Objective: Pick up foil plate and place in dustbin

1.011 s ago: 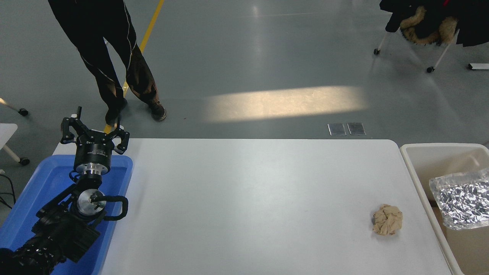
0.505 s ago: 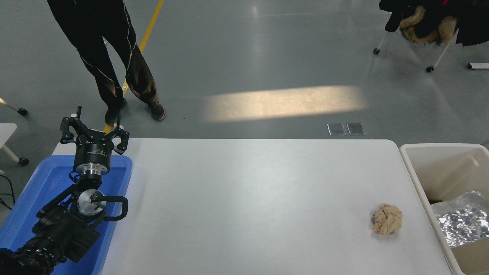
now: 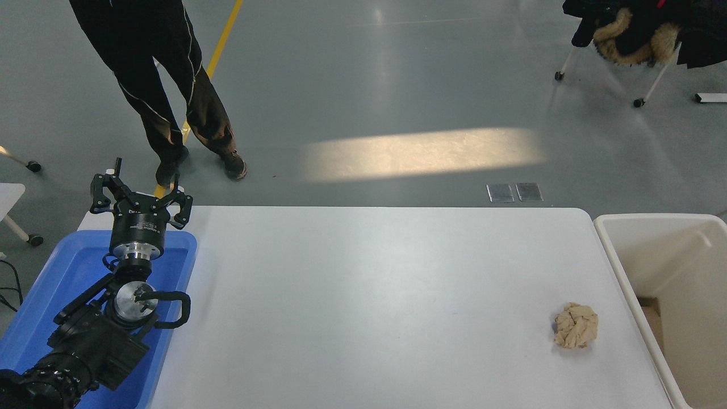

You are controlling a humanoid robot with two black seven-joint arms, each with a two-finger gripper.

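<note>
Saw no foil plate anywhere: not on the desk (image 3: 369, 284), not in the visible part of the dustbin (image 3: 653, 216). Found the dustbin standing off the desk's right end, its cream inner walls bare down to a strip of brown floor showing at the near side; lost the rest of its interior past the picture's edge. Judged the plate most likely to be lying in that hidden part, so counted the task as probably finished, though could not confirm it.

Spotted only a tan crumpled paper ball (image 3: 576, 325) on the desk, near the right end and apart from the dustbin.

Found the left gripper (image 3: 139, 190) parked over the far end of the blue tray (image 3: 68, 272) at the lower left, jaws spread wide and holding nothing. Saw nothing of the right gripper.

Noted a person (image 3: 164, 85) standing on the floor beyond the desk's far left corner.

Reckoned such a plate light, thin and easily dented, with a springy, crinkled wall and little stiffness across its middle. Would have favoured a gentle pinch on the raised rim, along a long side, with modest squeeze to avoid crushing or letting the smooth metal slip.
</note>
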